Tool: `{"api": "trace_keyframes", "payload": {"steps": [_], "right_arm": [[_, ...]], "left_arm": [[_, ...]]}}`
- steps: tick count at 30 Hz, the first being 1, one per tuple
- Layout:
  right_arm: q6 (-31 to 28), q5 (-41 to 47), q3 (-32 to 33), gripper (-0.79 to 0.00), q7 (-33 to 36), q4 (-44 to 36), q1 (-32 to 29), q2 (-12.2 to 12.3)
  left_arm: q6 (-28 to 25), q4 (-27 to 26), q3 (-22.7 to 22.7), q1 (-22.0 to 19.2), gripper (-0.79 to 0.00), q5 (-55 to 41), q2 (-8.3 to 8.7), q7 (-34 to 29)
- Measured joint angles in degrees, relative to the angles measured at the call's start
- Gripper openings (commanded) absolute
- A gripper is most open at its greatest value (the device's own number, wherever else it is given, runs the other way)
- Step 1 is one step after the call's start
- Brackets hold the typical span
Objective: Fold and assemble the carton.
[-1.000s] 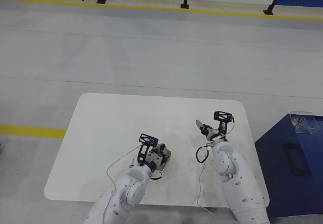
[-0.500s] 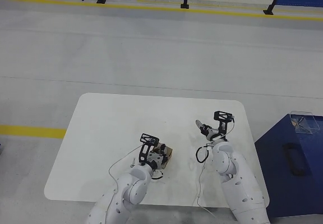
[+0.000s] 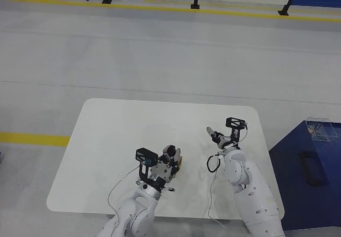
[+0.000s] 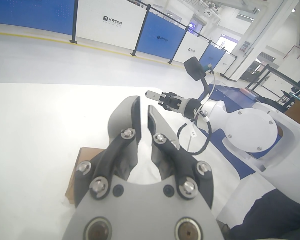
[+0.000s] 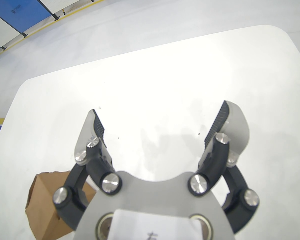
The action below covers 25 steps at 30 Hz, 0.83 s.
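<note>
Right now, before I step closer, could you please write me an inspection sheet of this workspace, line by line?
surface: white table with rounded corners.
job's things: one brown carton near the table's front edge, partly under the left gripper; contact cannot be told.
clutter: nothing seen.
grippers: left gripper fingers nearly together, holding nothing; right gripper wide open, empty, apart from the carton.
cables: black cable looped at the right wrist; white cable along the left arm.
surroundings: blue cabinet beside the table; yellow floor line; blue and white fence panels.
</note>
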Motion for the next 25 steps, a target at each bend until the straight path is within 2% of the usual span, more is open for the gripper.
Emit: {"api": "trace_keyframes", "payload": {"steps": [5, 8, 11, 14, 25], "right_arm": [[0.0, 0.0, 0.0, -0.001, 0.0, 0.0, 0.0, 0.0], [0.0, 0.0, 0.0, 0.0, 0.0, 0.0, 0.0, 0.0], [0.0, 0.0, 0.0, 0.0, 0.0, 0.0, 0.0, 0.0], [0.0, 0.0, 0.0, 0.0, 0.0, 0.0, 0.0, 0.0], [0.0, 0.0, 0.0, -0.001, 0.0, 0.0, 0.0, 0.0]], "left_arm": [[0.0, 0.0, 0.0, 0.0, -0.242, 0.0, 0.0, 0.0], [0.0, 0.0, 0.0, 0.0, -0.118, 0.0, 0.0, 0.0], [0.0, 0.0, 0.0, 0.0, -0.036, 0.0, 0.0, 0.0], [0.0, 0.0, 0.0, 0.0, -0.003, 0.0, 0.0, 0.0], [0.0, 0.0, 0.0, 0.0, -0.001, 0.0, 0.0, 0.0]]}}
